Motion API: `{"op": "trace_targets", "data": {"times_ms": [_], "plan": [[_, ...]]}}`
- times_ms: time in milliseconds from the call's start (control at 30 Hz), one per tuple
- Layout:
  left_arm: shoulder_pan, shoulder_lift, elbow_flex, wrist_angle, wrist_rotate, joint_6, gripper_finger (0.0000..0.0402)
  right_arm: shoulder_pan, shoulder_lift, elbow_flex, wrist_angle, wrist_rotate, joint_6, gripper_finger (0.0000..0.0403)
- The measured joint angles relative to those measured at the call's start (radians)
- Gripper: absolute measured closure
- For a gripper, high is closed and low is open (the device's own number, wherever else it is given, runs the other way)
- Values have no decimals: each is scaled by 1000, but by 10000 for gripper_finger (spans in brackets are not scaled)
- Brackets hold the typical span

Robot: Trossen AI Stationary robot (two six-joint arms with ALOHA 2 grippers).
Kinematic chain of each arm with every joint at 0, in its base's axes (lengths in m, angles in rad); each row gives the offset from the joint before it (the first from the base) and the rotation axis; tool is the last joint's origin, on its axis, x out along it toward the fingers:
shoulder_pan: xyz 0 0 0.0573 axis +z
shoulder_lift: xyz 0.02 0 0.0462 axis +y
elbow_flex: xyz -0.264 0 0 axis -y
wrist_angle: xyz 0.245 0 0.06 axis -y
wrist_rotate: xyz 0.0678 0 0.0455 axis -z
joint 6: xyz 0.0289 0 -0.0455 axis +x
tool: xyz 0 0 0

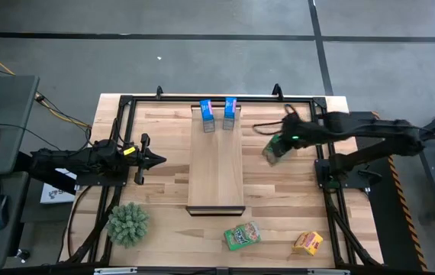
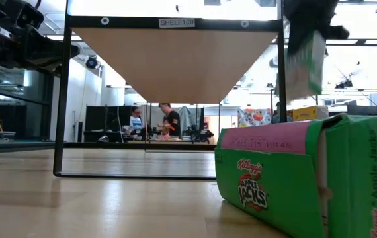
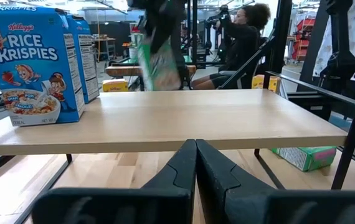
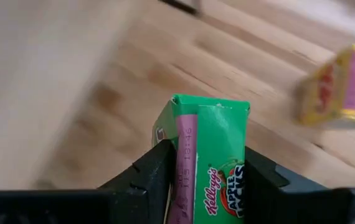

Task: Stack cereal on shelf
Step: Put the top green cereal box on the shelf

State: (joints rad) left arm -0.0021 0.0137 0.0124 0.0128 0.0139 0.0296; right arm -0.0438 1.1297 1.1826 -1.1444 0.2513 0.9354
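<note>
green cereal box (image 4: 212,165) clamped between the fingers (image 4: 149,171) of the right gripper (image 1: 276,147), lifted clear of the tabletop (image 1: 278,206) just off the right long edge of the shelf (image 1: 217,164), about level with its middle. reads "kellogg's apple jacks" on the green face, with a pink strip along one side carrying a small printed date code too fine to make out fully. from the low view, same box (image 2: 305,63) hanging high at the right, under the dark gripper.

two blue cereal boxes (image 1: 207,114) and (image 1: 230,111) standing upright side by side on the far end of the shelf, a small gap between them. nearer one in the left wrist view (image 3: 31,65) marked "kellogg's rice krispies", with a bowl and cartoon figures on the front.

second green box (image 1: 242,235) lying flat on the tabletop beyond the dark-edged near end of the shelf, well apart from the right gripper; up close in the low view (image 2: 307,175) also "kellogg's apple jacks", pink top panel with a stamped code, part of a "facts" panel on the side. yellow-orange box (image 1: 307,243) lying to its right, near the table's front corner; another blurred in the right wrist view (image 4: 339,84), writing unreadable.

small white tag "shelf1" on the dark frame (image 2: 176,22) above the board in the low view.

left gripper (image 1: 153,160) pressed together, empty, pointing at the shelf's left edge, apart from it. spiky green plant (image 1: 128,223) near the front left corner. people seated in the room behind the table.
</note>
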Motion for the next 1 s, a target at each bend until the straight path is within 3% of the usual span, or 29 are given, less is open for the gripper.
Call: {"op": "trace_targets", "data": {"times_ms": [133, 267, 367, 467, 567, 800, 1000], "plan": [[0, 0, 0, 0, 0, 0, 398, 87, -91, 81, 60, 76, -23, 265], [0, 0, 0, 0, 0, 0, 398, 177, -104, 109, 293, 209, -119, 265], [0, 0, 0, 0, 0, 0, 398, 208, -52, 109, 518, 182, -241, 265], [0, 0, 0, 0, 0, 0, 398, 217, 38, 153, 587, 139, -306, 265], [0, 0, 0, 0, 0, 0, 398, 216, 146, 262, 492, 151, -312, 265], [0, 0, 0, 0, 0, 0, 398, 214, 419, 569, 126, 329, -318, 265], [0, 0, 0, 0, 0, 0, 398, 214, 590, 728, 18, 366, -420, 265]]}}
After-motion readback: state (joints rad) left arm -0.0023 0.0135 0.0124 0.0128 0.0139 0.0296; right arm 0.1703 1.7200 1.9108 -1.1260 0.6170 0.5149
